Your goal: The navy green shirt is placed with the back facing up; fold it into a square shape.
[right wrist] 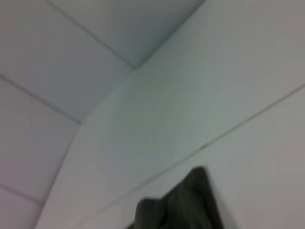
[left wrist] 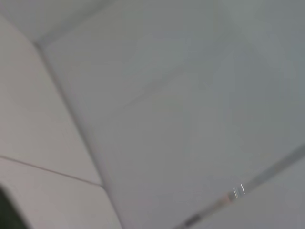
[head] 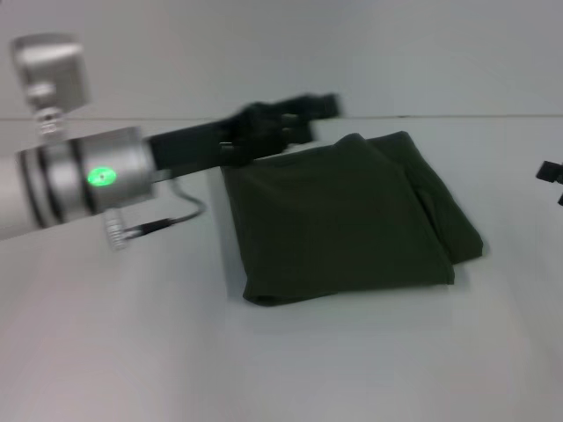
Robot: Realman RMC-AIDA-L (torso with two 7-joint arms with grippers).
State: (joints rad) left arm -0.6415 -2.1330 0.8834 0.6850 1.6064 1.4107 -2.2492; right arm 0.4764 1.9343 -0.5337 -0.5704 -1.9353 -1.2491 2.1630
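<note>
**Shirt folded on tabletop, left arm over its far corner**

Shirt first: navy green shirt (head: 343,215) lying on the white tabletop (head: 132,352), already folded to a near-square bundle, plain side up, no lettering showing. Layered edges visible along the right side, where one fold sits slightly offset from the one beneath; a rounded fold at the near-left corner. Sits right of centre in the head view, closer to the far edge of the tabletop than to the near one.

Left pincer (head: 308,112) stretched out over the far-left corner of the shirt, dark and smeared by motion — about half open, cannot tell whether touching the cloth. Silver forearm behind it, with a green indicator light (head: 102,177) glowing on the wrist section and a thin grey cable (head: 171,220) looping down beside it, just left of the shirt's left edge.

Right pincer (head: 552,176) barely in view at the right border of the head view, well apart from the shirt; only a dark sliver showing, state not readable.

Left wrist view: pale wall panels and seams only, plus a dark patch in one corner too blurred to name. Right wrist view: more pale panels, with a dark green bit of the shirt (right wrist: 183,202) at the frame's edge.

Pale wall (head: 308,53) behind the tabletop.
</note>
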